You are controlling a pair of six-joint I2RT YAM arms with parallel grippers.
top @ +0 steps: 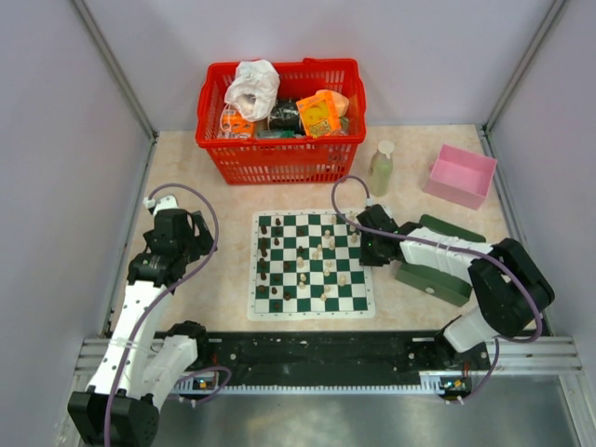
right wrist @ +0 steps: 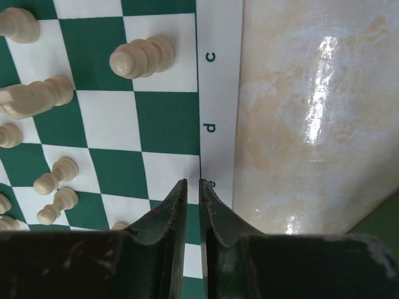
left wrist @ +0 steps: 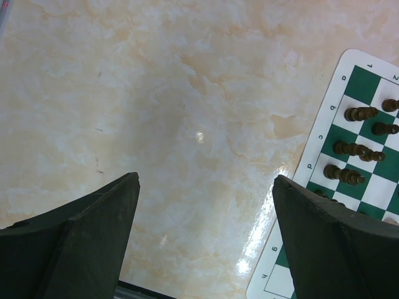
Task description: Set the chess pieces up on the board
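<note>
The board (top: 307, 315) lies flat at the middle of the marble desk (top: 191, 177), a little nearer the near edge. Dark brown chess pieces (top: 264, 251) stand along its left columns. The cream pieces (top: 326, 250) are scattered over the middle and right squares, standing upright.

The left gripper (top: 194, 233) hangs over bare desk just beside the board's left edge, its jaws spread wide with nothing between them (left wrist: 206, 180). In its wrist view the board's white border reads "a", "b", "c" beside the dark pieces (left wrist: 349, 148).

The right gripper (top: 366, 237) sits at the board's right edge. Its fingers are drawn together to a thin slit (right wrist: 192, 184), and no piece is visible in it. Its tips are over the border, where "c", "d" and part of "e" can be read. Cream pieces (right wrist: 142, 57) stand upright on the squares nearby.

A red basket (top: 279, 154) of packaged goods stands at the far edge, and a pale bottle (top: 382, 168) stands to its right. A pink box (top: 461, 175) sits near the far right corner. A dark green box (top: 438, 275) lies by the right edge, under the right arm.
</note>
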